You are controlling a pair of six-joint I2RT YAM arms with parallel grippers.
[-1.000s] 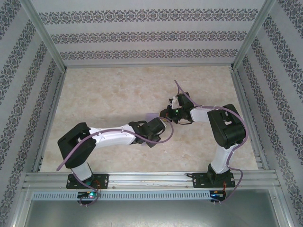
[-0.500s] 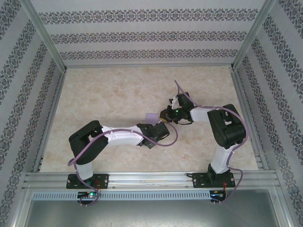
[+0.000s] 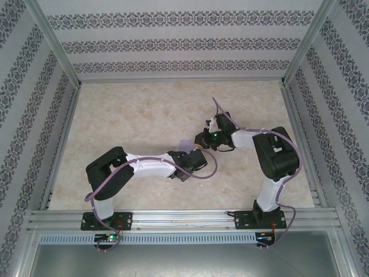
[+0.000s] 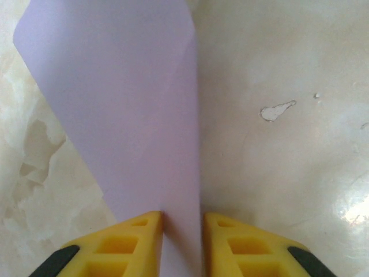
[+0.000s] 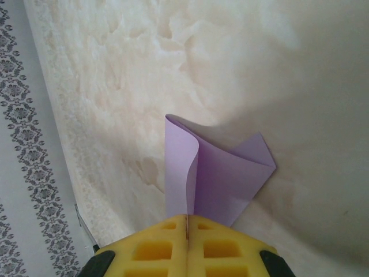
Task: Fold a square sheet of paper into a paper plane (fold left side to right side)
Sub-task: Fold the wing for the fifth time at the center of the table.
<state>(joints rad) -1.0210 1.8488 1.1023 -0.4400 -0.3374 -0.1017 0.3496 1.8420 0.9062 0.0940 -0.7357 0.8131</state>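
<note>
Clamped together, the right gripper's (image 5: 187,218) jaws pinch the square sheet of paper (image 5: 222,182), which rises from them as a bent-over loop with one corner pointing right. The left gripper (image 4: 181,214) has its jaws slightly apart with the sheet in the gap. There its long axis runs straight away from them, widening outward. From above, the lilac patch sits mid-way across the table (image 3: 132,115), between both grippers. Since a second ago the left arm's elbow has swung rightward, while the right arm has held still.
</note>
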